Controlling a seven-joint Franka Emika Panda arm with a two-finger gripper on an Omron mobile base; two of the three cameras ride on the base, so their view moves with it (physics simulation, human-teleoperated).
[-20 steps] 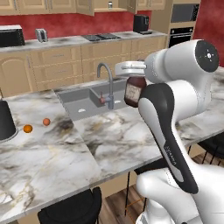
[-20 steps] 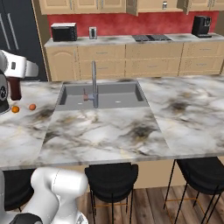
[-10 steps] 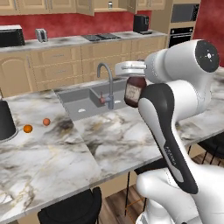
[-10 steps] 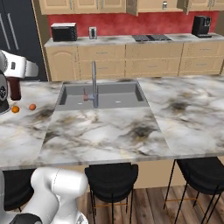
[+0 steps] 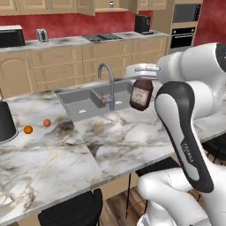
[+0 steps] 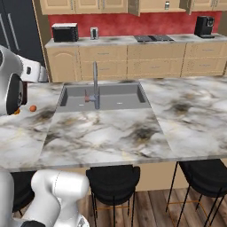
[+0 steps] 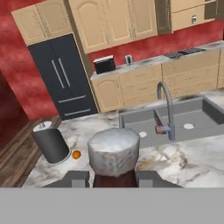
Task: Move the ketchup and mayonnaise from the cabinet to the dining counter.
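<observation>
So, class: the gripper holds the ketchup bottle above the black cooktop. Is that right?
Not quite. The left base view shows the gripper holding the ketchup bottle above the marble dining counter, beside the sink, not above the black cooktop, which lies on the far worktop.

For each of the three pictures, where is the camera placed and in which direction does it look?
Left base view: behind the arm's left, facing the dining counter; the arm rises at right, its end effector holding the ketchup.
Right base view: behind the arm's right, facing the sink; arm at left edge.
Hand view: on the hand, looking along the ketchup; fingertips below.
Shared: faucet, sink.
</observation>
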